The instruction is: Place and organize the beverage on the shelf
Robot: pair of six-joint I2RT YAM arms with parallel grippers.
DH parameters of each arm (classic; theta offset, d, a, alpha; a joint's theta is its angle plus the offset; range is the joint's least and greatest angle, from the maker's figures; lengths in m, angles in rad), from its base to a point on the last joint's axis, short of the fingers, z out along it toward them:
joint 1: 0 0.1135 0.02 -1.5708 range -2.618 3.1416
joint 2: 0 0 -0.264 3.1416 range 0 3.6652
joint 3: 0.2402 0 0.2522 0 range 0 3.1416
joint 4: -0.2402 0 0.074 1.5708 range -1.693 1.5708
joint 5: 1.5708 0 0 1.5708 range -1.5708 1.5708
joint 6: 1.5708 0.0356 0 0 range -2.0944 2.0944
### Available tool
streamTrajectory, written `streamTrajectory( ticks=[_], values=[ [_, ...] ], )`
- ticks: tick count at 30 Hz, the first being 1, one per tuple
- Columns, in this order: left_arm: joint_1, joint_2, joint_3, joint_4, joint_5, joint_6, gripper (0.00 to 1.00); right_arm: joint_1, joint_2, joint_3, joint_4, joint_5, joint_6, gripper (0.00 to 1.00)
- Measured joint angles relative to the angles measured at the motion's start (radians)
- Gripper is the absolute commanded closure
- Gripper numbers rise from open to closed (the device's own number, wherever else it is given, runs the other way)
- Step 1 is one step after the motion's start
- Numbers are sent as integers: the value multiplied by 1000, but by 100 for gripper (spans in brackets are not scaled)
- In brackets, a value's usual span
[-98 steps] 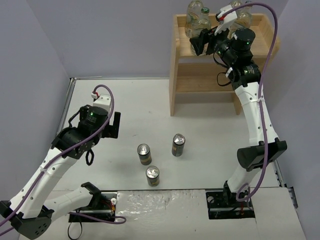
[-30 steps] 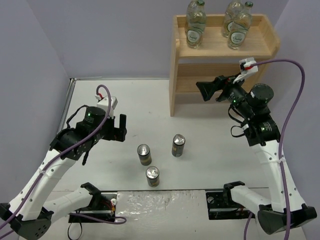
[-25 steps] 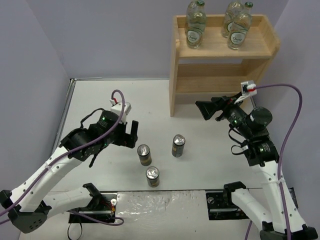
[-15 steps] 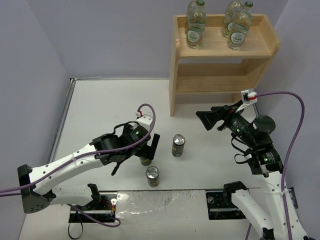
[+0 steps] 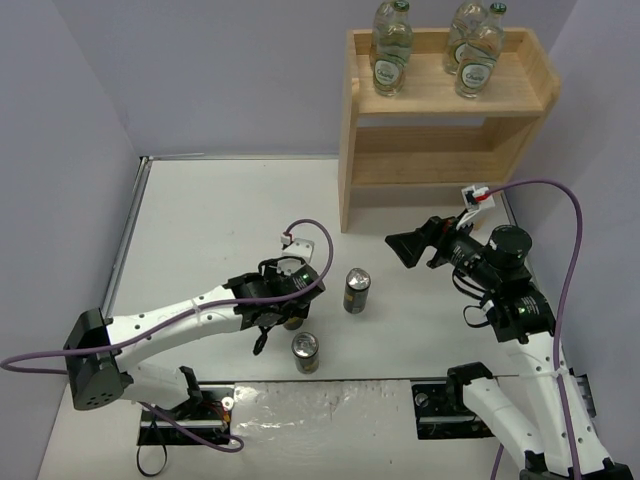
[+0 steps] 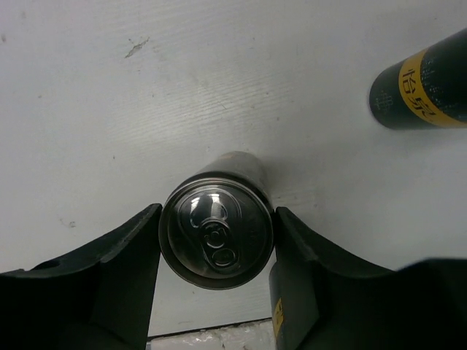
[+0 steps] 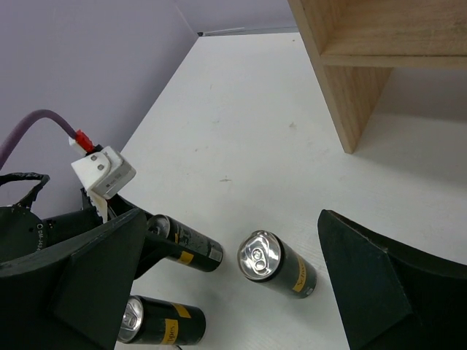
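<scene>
Three slim dark cans with silver tops stand on the white table. My left gripper has come down over the leftmost can, and its black fingers press against both sides. The rightmost can and the near can stand free. My right gripper hangs wide open above the table, to the right of the cans, holding nothing. Clear bottles with pale labels stand on the top tier of the wooden shelf.
The lower tier of the shelf shows bare wood. Grey walls close in the table at the back and left. Both arm bases and a strip of foil line the near edge. A purple cable loops off my right wrist.
My left arm swung right and down over the leftmost can, and its jaws closed in on it. My right arm dropped from the shelf toward the table, jaws still wide.
</scene>
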Motion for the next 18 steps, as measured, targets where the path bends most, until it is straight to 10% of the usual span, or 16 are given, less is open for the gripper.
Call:
streamTrajectory(
  ticks=[5,11,18],
  values=[
    [-4,26,13,15,-26,-3,97,1,0,-3,5,-12,-9,0],
    [-2,42,90,-97,-54,3,98,61,22,-166,315,-102,110,0],
    [65,25,408,-235,-83,82,98,560,269,-148,447,71,-60,5]
  ],
)
